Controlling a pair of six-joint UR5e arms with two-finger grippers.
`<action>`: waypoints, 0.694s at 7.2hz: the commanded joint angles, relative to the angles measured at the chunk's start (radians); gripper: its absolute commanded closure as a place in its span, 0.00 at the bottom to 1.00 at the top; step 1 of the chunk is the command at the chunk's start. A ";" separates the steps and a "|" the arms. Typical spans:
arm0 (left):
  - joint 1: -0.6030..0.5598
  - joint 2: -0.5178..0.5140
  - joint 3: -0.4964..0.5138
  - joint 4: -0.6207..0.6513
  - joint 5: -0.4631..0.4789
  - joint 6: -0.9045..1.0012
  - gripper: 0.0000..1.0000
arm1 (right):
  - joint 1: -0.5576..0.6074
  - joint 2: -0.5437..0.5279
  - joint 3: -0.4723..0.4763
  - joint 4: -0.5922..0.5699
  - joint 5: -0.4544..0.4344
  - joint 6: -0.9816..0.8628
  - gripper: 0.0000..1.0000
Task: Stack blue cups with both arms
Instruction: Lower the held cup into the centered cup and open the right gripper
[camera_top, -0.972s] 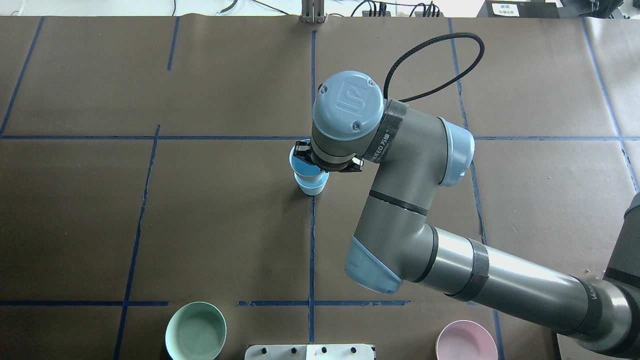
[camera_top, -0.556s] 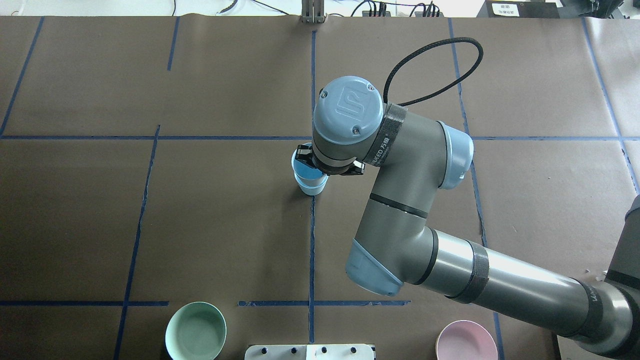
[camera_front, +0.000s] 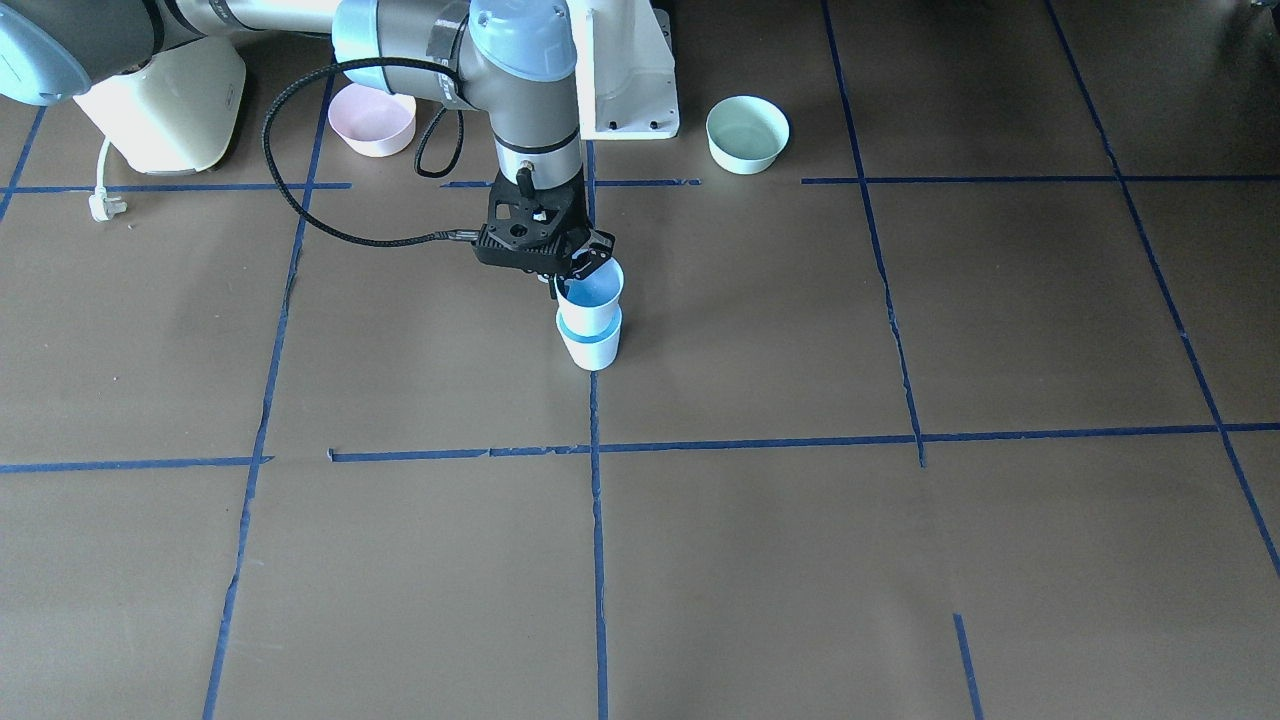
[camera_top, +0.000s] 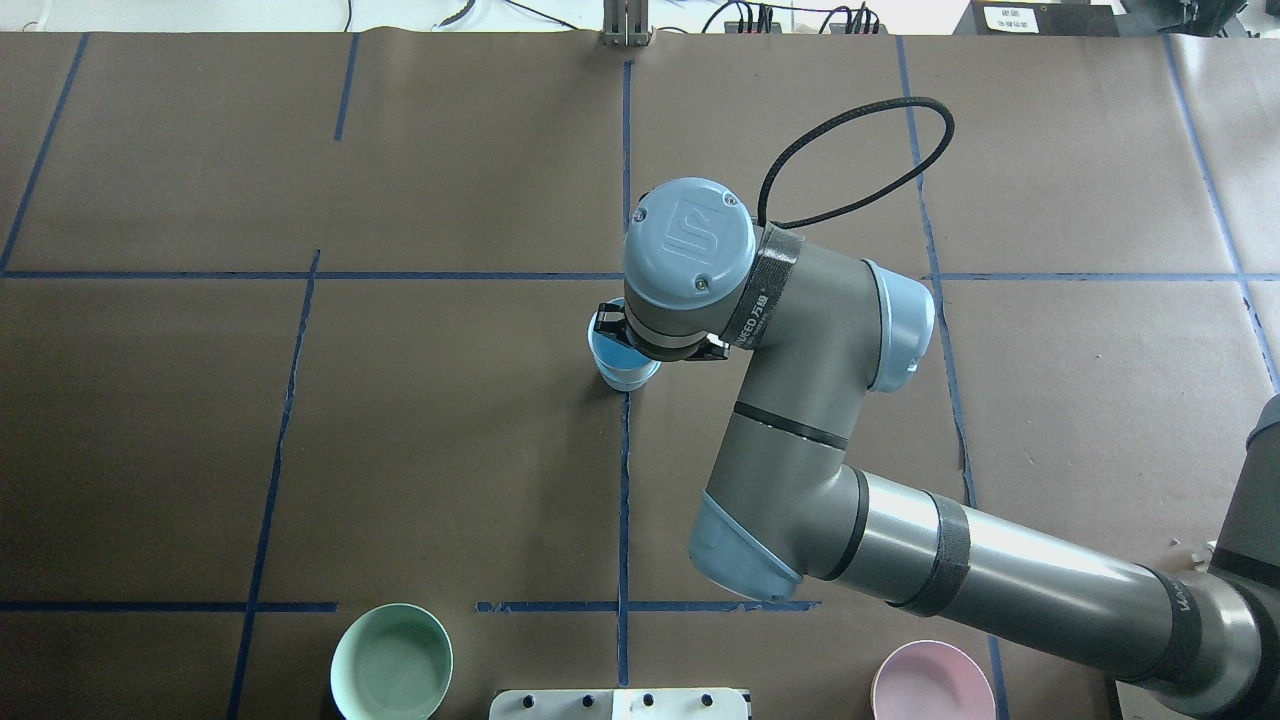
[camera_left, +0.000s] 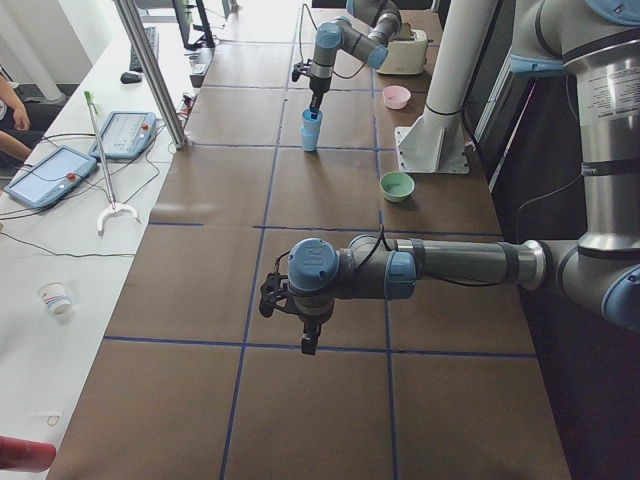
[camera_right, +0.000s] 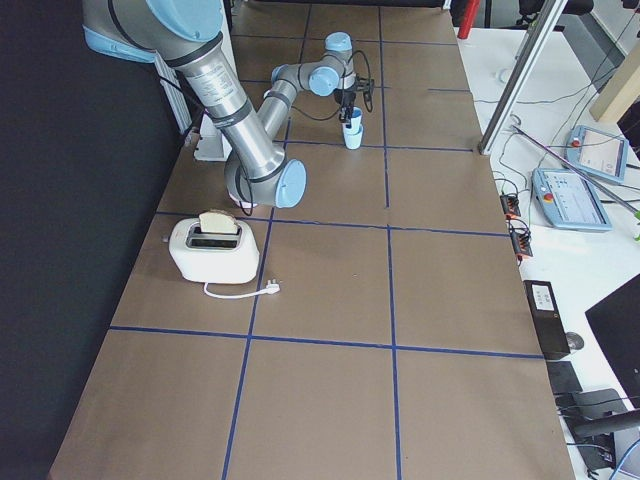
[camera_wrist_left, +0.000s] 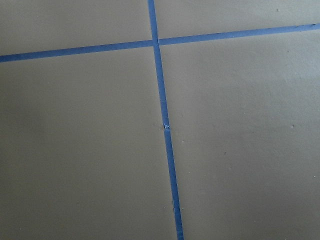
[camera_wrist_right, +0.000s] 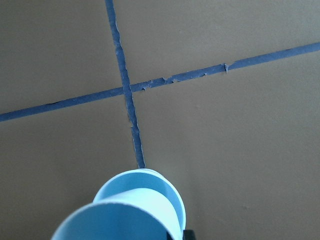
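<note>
R fingers (camera_front: 592, 262) on top cup (camera_front: 590, 292) rim; bowls (camera_front: 372, 120) (camera_front: 747, 133) well apart

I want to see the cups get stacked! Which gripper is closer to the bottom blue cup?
The right. The right gripper is just above the bottom blue cup, holding the top blue cup. The left gripper hangs far down the table.

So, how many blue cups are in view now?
2. The lower cup stands on the table on the centre tape line; the upper cup is partly nested in it, held in the jaws of the right arm. None looks hidden.
</note>
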 joint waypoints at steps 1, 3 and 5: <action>0.000 0.000 0.000 0.000 0.000 -0.002 0.00 | -0.001 0.000 -0.003 0.002 -0.001 0.000 0.72; 0.000 0.000 0.000 0.000 0.000 -0.002 0.00 | -0.001 -0.001 -0.003 0.000 -0.001 -0.002 0.49; 0.000 0.000 0.000 0.000 0.000 -0.002 0.00 | -0.001 0.000 -0.003 0.000 -0.003 -0.003 0.49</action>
